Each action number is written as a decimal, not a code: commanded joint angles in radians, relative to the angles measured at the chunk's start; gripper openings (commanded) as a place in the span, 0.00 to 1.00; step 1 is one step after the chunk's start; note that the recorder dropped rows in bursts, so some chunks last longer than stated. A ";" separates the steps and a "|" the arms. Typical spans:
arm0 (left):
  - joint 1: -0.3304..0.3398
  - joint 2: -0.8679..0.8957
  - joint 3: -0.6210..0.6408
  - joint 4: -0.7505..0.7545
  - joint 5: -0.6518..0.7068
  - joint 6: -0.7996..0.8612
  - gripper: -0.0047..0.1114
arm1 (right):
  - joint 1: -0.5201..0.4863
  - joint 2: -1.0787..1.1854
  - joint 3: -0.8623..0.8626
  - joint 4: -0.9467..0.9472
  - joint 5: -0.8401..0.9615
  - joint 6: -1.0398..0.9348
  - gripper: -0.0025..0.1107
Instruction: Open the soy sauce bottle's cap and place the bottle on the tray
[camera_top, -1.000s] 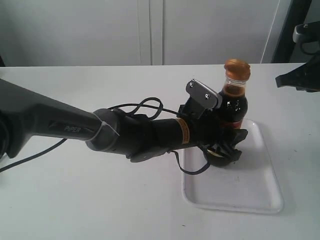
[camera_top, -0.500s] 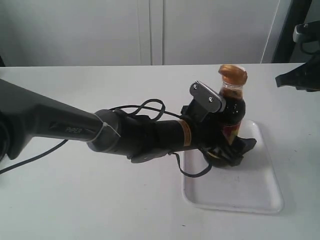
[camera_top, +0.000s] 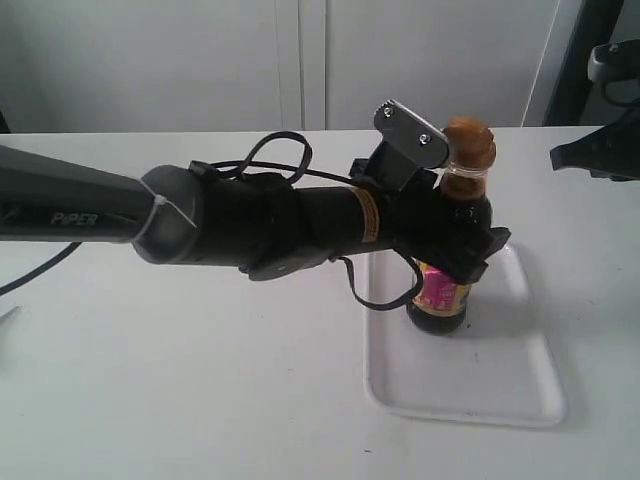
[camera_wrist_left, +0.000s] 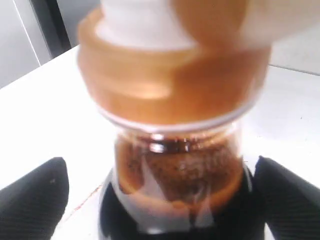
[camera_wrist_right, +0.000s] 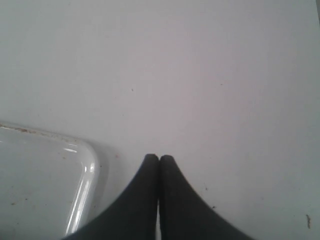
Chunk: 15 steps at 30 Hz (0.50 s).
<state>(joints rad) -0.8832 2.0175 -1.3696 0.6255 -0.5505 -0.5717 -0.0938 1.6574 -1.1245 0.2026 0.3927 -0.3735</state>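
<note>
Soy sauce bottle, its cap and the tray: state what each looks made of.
Small clear bottle of dark liquid: likely glass, glossy; see-through neck with sharp glints. Golden-brown flip cap: apparently plastic, smooth soft sheen. Flat white rectangular tray: probably plastic, shiny highlight along its rounded rim.

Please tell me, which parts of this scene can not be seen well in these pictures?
Cap, left wrist view: blurred, top cut off by the picture edge; open or closed is unclear.
Soy sauce bottle, exterior view: middle hidden by the left gripper.
Label, exterior view: print too small to read.
Right arm, exterior view: cut off by the right edge.
</note>
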 joint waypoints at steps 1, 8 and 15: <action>-0.005 -0.041 0.001 0.016 0.023 0.000 0.94 | -0.006 -0.001 -0.002 0.005 -0.005 0.008 0.02; -0.005 -0.100 0.001 0.037 0.024 0.000 0.94 | -0.006 -0.001 -0.002 0.005 -0.008 0.008 0.02; -0.005 -0.174 0.001 0.037 0.022 0.004 0.94 | -0.006 -0.001 -0.002 0.006 -0.007 0.008 0.02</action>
<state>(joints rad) -0.8832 1.8824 -1.3696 0.6517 -0.5241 -0.5713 -0.0938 1.6574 -1.1245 0.2026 0.3887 -0.3674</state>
